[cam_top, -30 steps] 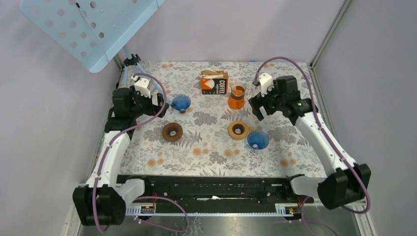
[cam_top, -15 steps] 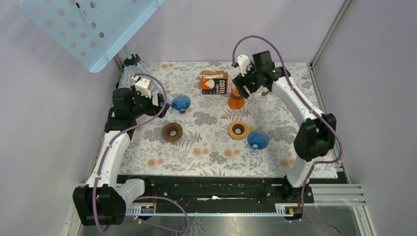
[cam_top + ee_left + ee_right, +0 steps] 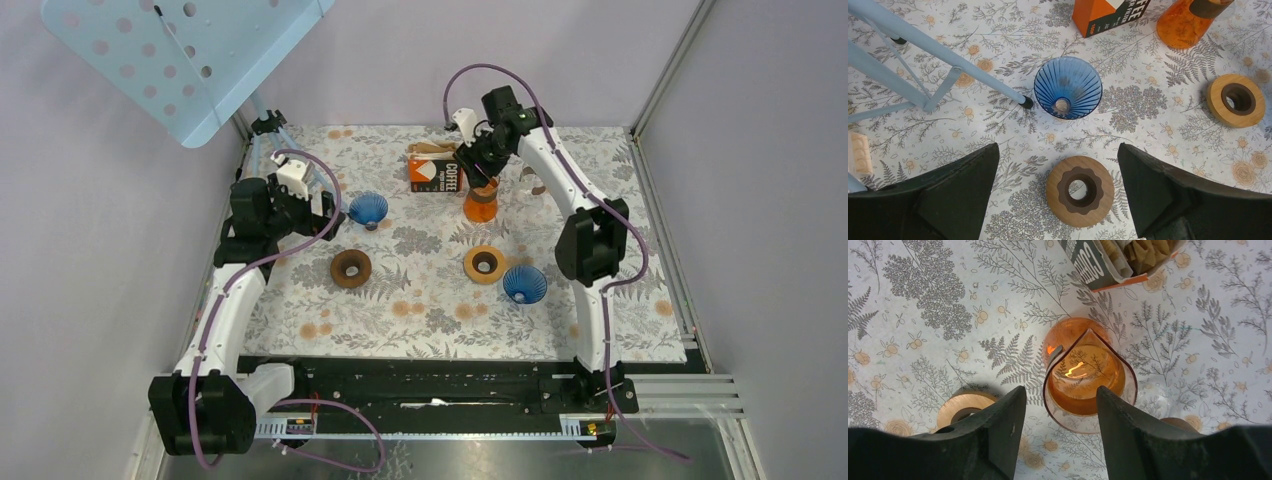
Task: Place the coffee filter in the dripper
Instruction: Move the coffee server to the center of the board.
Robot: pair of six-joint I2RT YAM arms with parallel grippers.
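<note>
Floral cloth covered the tabletop (image 3: 420, 310), closed in by pale grey walls, with both arm bases at its near edge. I counted two blue drippers, two wooden rings, one orange carafe and one filter box.

Nearest lay the right-hand dripper (image 3: 525, 284), mouth up, just beside the light wooden ring (image 3: 485, 264). Level with that ring, left of centre, lay the dark wooden ring (image 3: 351, 268). Farther back on the left stood the left-hand dripper (image 3: 368, 208), with a foot of the pale blue stand (image 3: 190, 60) just beside it. The left arm rose along the left side, and the left gripper (image 3: 1057, 150) reached out nearly level over the cloth just left of that dripper, its fingers spread wide and holding nothing.

Beyond, the orange carafe (image 3: 481, 200) stood upright near the back. The right arm stretched far forward, elbow raised, and the right gripper (image 3: 1060, 390) pointed down over the carafe's mouth, fingers parted with nothing pinched. Just behind and left of the carafe stood the open filter box (image 3: 436, 168), and the coffee filters (image 3: 1140, 250) sat inside it, well apart from both drippers.
</note>
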